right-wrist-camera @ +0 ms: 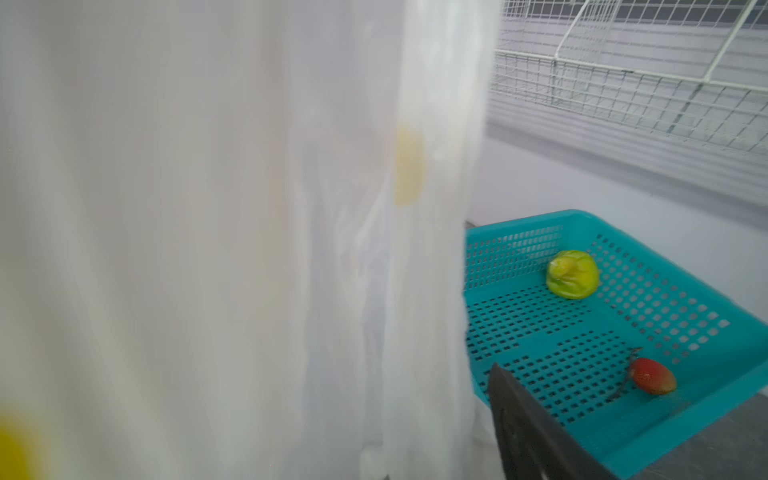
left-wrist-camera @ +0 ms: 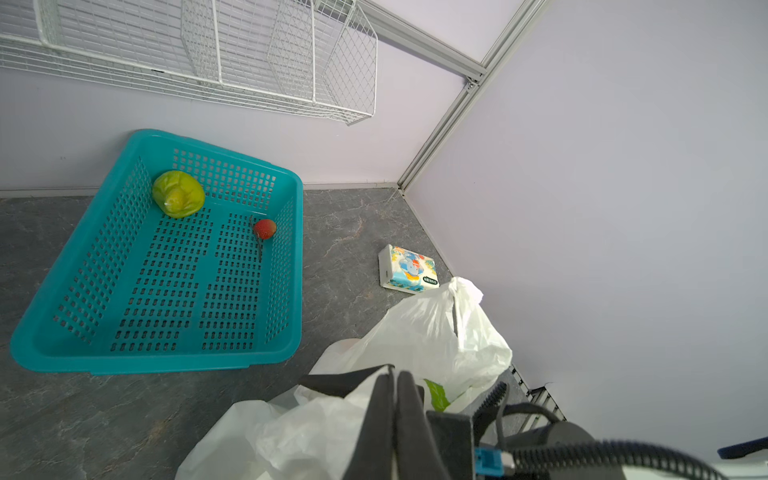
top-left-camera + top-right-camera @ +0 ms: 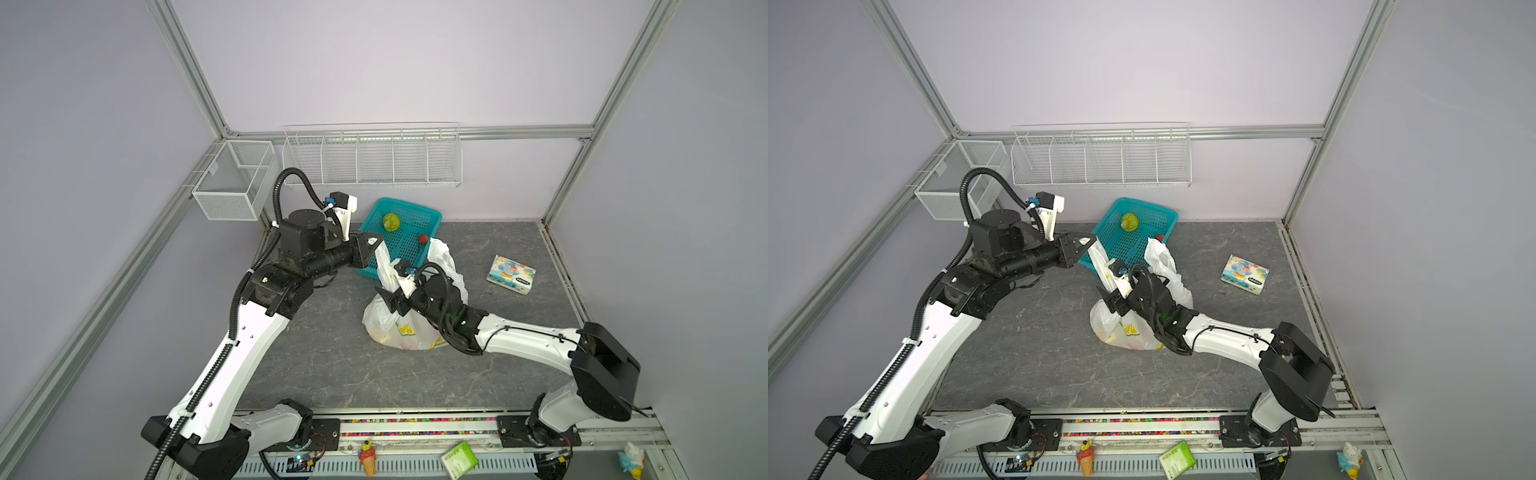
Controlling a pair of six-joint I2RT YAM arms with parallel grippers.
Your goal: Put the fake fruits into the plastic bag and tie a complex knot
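The plastic bag [image 3: 415,334] [image 3: 1142,338] sits mid-table, and coloured shapes show faintly through its film. One handle is stretched up and to the left, with my left gripper [image 3: 373,242] [image 3: 1087,241] [image 2: 395,374] shut on its end. My right gripper [image 3: 385,297] [image 3: 1108,297] is open around that taut handle strip. In the right wrist view the bag [image 1: 249,249] fills most of the frame. It hides all of the gripper but one dark finger [image 1: 523,424]. A green round fruit [image 3: 391,221] [image 2: 178,194] [image 1: 572,274] and a red strawberry [image 3: 423,238] [image 2: 264,229] [image 1: 652,376] lie in the teal basket.
The teal basket [image 3: 432,212] [image 2: 158,365] stands by the back wall, just behind the bag. A cartoon-printed packet [image 3: 511,275] lies at the right. A wire shelf [image 3: 374,164] and a mesh box [image 3: 232,185] hang on the walls. Cone figurines [image 3: 368,457] and a green packet [image 3: 459,459] sit on the front rail.
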